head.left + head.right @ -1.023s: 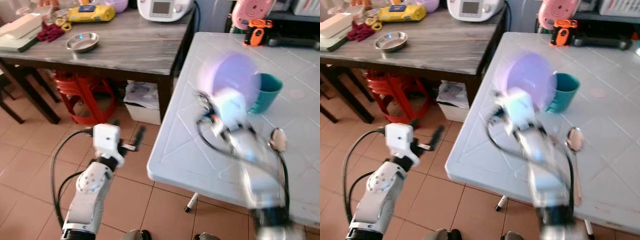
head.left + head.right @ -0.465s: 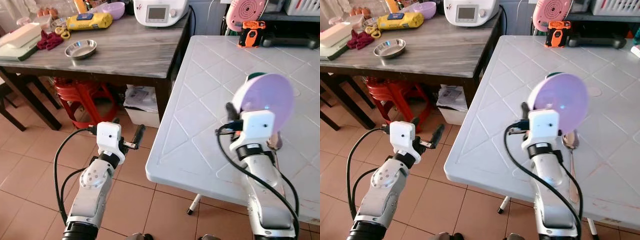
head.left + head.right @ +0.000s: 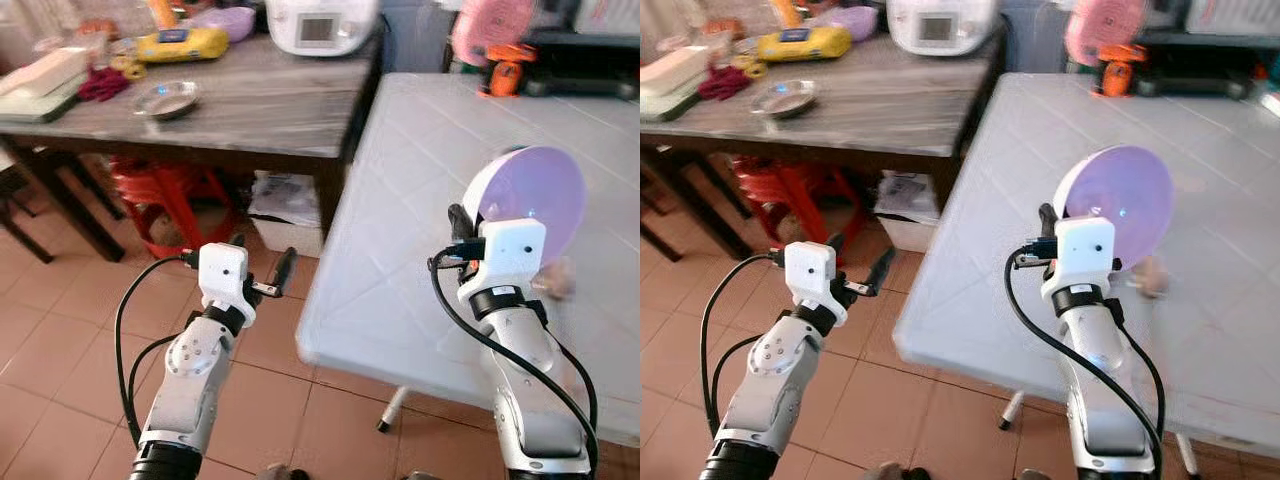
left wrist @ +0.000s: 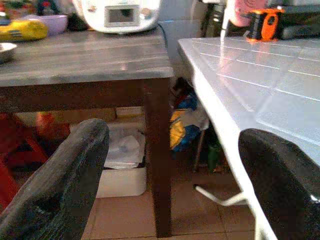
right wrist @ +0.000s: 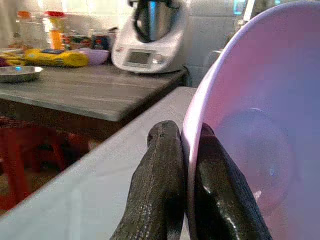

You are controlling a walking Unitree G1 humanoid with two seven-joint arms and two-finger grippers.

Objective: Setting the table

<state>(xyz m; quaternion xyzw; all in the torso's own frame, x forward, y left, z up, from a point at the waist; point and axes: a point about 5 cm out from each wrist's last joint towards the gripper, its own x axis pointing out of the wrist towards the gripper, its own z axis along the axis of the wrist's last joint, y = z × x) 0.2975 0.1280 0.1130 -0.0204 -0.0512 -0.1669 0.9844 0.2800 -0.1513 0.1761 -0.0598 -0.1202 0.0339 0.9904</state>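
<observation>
Gripping purple bowl rim, right tool; bowl tilted, hollow bare.

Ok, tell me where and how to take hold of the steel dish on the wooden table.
Grip the steel dish by its thin raised rim, one finger inside and one outside, coming down from above at the edge nearest the table front. It sits flat and shallow, so its sides give little to pinch. The left gripper is open and free; the right gripper is shut on the purple bowl.
</observation>
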